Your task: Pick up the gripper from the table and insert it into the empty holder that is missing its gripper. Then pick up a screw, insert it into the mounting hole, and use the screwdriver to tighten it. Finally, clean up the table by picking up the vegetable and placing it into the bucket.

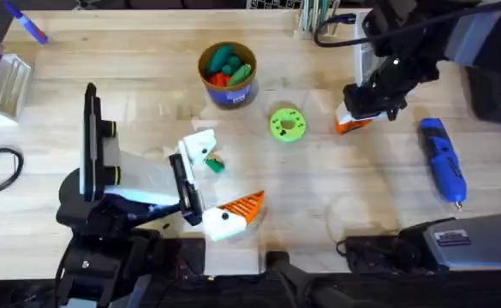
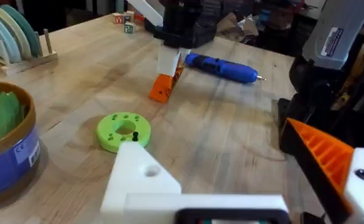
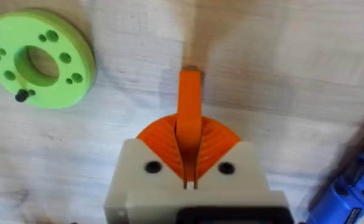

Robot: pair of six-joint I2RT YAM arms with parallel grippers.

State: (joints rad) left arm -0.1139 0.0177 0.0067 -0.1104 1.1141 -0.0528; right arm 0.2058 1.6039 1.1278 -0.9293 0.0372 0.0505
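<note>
Looking down from overhead, one blue screwdriver (image 1: pixel 443 159) lies at the table's right. One green disc (image 1: pixel 286 123) sits mid-table, and one bucket (image 1: pixel 228 75) behind it holds several toy vegetables. One small green vegetable (image 1: pixel 215 164) lies beside the left gripper (image 1: pixel 207 184), whose one white and one orange-padded finger stand spread. The right gripper (image 1: pixel 357 120) points down at the table, right of the disc.

In the left wrist view, the holder-like white finger (image 2: pixel 145 180) and orange pad (image 2: pixel 322 152) stand apart.

In the right wrist view, the right gripper's two orange pads (image 3: pixel 160 140) pinch one orange gripper (image 3: pixel 190 102) piece upright, beside the disc carrying one screw (image 3: pixel 21 96).
</note>
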